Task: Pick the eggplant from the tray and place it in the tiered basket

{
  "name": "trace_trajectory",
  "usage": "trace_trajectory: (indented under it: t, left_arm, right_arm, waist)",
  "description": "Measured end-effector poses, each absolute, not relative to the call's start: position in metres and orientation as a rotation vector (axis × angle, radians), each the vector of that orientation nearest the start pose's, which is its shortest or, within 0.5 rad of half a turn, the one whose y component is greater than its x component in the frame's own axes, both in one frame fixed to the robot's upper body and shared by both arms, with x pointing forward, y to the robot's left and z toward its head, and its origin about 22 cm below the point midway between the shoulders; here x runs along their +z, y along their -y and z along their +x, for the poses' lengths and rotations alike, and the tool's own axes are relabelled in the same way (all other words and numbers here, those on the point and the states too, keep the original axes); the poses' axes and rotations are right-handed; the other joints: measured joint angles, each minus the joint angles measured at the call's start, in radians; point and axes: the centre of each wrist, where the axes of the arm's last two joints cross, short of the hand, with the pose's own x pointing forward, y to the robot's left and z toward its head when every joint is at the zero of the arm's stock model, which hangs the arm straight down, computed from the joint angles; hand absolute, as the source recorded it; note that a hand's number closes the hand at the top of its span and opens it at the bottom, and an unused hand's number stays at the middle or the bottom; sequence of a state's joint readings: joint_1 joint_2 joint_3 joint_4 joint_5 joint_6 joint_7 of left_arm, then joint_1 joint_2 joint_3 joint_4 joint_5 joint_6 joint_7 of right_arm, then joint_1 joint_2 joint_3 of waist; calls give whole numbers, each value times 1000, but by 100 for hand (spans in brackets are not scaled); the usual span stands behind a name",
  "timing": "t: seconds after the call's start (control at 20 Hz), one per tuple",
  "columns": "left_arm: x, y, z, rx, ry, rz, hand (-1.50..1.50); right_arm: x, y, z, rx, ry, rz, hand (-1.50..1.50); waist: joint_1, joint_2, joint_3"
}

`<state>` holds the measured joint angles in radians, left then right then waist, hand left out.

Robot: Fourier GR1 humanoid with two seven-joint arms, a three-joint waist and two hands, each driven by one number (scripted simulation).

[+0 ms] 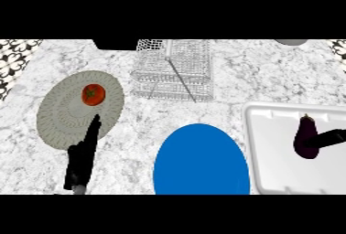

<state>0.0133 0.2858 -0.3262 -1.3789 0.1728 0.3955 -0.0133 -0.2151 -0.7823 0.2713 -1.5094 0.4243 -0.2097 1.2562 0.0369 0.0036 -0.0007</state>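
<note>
Head view: the eggplant [305, 139] is lying in the white tray [270, 151] just right of the blue plate [201, 160]. The right hand [332, 137] is touching it. That hand is mostly cut off at the view's edge, so its grip cannot be told. Left of the blue plate, the left hand [82, 157] is resting open, overlapping a grey plate [64, 114] carrying a tomato [93, 93]. Beyond the blue plate, the wire tiered basket [172, 73] is standing on the worktop [270, 77].

Grey-veined white marble counter [270, 73], black-and-white patterned tiles [13, 61] at both upper corners, perhaps floor
</note>
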Motion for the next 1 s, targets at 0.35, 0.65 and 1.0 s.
trace_trajectory:
  t: [0.35, 0.65, 1.0]
  left_arm:
    - [-50, -244, 222, -47, 1340, 244, 0]
    - [-53, -241, 219, -43, 1349, 244, 0]
    - [-51, -245, 216, -37, 1341, 252, 0]
  right_arm:
    - [87, 314, 313, 263, 489, -1154, -150]
    - [75, 315, 331, 291, 394, -1109, -150]
    - [66, 314, 343, 313, 318, -1049, -150]
  waist:
    - [-9, -3, 2]
    - [-13, -4, 3]
    - [-22, -6, 2]
